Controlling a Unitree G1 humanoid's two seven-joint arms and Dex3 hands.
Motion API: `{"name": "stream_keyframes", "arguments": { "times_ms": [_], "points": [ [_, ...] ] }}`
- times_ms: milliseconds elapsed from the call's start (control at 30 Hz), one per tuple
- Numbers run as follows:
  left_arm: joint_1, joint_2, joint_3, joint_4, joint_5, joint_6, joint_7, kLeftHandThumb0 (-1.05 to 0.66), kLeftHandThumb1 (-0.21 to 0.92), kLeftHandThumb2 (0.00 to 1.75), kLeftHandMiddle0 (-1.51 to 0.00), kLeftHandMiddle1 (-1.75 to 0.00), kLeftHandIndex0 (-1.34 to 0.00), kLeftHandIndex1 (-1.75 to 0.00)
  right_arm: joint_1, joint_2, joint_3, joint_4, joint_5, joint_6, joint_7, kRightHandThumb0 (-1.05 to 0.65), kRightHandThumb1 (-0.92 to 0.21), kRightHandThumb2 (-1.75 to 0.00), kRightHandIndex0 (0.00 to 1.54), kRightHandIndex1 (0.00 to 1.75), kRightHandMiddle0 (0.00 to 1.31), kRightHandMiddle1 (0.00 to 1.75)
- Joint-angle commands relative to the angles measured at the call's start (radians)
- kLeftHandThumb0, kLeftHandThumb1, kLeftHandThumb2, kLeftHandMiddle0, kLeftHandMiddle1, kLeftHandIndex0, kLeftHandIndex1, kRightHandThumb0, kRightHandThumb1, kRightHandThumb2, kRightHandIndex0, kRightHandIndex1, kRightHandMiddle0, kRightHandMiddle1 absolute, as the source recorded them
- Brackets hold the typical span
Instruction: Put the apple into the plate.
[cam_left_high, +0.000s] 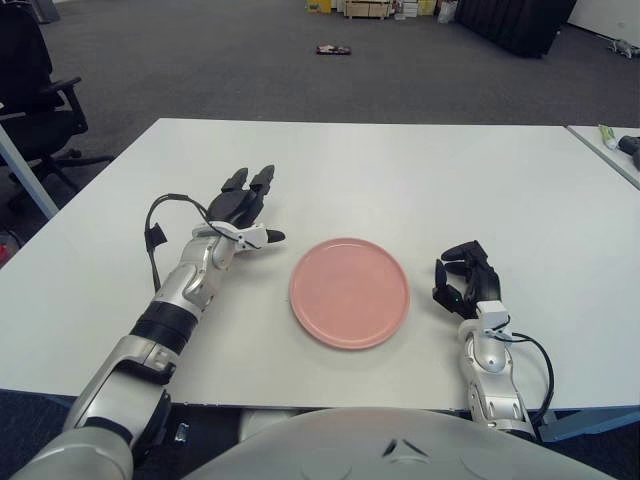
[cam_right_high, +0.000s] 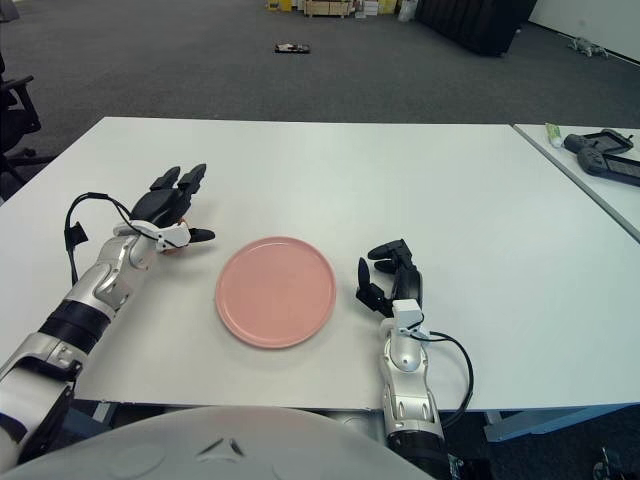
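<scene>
No readable writing is showing anywhere on the white table (cam_left_high: 400, 170). The left hand (cam_right_high: 172, 208) is reaching out to the left of the pink plate (cam_left_high: 350, 292), its fingers (cam_right_high: 190, 181) stretched over something reddish-orange, probably the apple (cam_right_high: 174, 246), which is barely peeking out beneath; whether they are gripping it cannot be told. The right hand (cam_left_high: 466, 280) is sitting just right of the plate, fingers loosely curled, holding nothing.

Smooth matt white table (cam_left_high: 400, 170), laminate by the look. Near its front edge a pink plate (cam_left_high: 350, 292), smooth, matt with a faint sheen, plastic or ceramic, cannot tell. Black plastic fingers (cam_left_high: 250, 190) on the left hand (cam_left_high: 240, 215); same on the right hand (cam_left_high: 465, 280); forearms silver, glossy metal or plastic.
</scene>
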Motion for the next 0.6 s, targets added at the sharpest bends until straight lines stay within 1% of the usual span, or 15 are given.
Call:
{"name": "stream_keyframes", "arguments": {
  "times_ms": [0, 67, 167, 467, 567],
  "points": [
    [0.027, 0.057, 0.02, -0.065, 0.013, 0.012, -0.029, -1.05, 0.72, 0.32, 0.0, 0.0, 0.0, 0.0, -0.016, -0.009, -0.003, 0.015, 0.001, -0.005, 0.003, -0.4, -0.62, -0.94, 0.67, 1.75, 0.38, 1.75],
    [0.041, 0.082, 0.034, -0.108, 0.012, 0.021, -0.05, -1.05, 0.73, 0.32, 0.0, 0.0, 0.0, 0.0, -0.017, -0.011, -0.003, 0.018, -0.001, -0.006, 0.003, -0.39, -0.62, -0.93, 0.67, 1.75, 0.38, 1.75],
    [0.049, 0.089, 0.036, -0.137, 0.016, 0.046, -0.074, -1.05, 0.73, 0.31, 0.0, 0.0, 0.0, 0.0, -0.017, -0.012, -0.002, 0.023, -0.002, -0.01, 0.002, -0.39, -0.63, -0.93, 0.66, 1.74, 0.38, 1.75],
    [0.05, 0.106, 0.043, -0.156, 0.006, 0.091, -0.128, -1.05, 0.73, 0.3, 0.0, 0.0, 0.0, 0.0, -0.02, -0.011, -0.002, 0.033, 0.005, -0.022, 0.002, -0.39, -0.63, -0.93, 0.67, 1.73, 0.38, 1.75],
    [0.048, 0.11, 0.047, -0.16, -0.006, 0.116, -0.167, -1.05, 0.73, 0.29, 0.0, 0.0, 0.0, 0.0, -0.021, -0.011, -0.003, 0.038, 0.009, -0.026, 0.003, -0.39, -0.63, -0.93, 0.67, 1.73, 0.38, 1.75]
  ]
}}
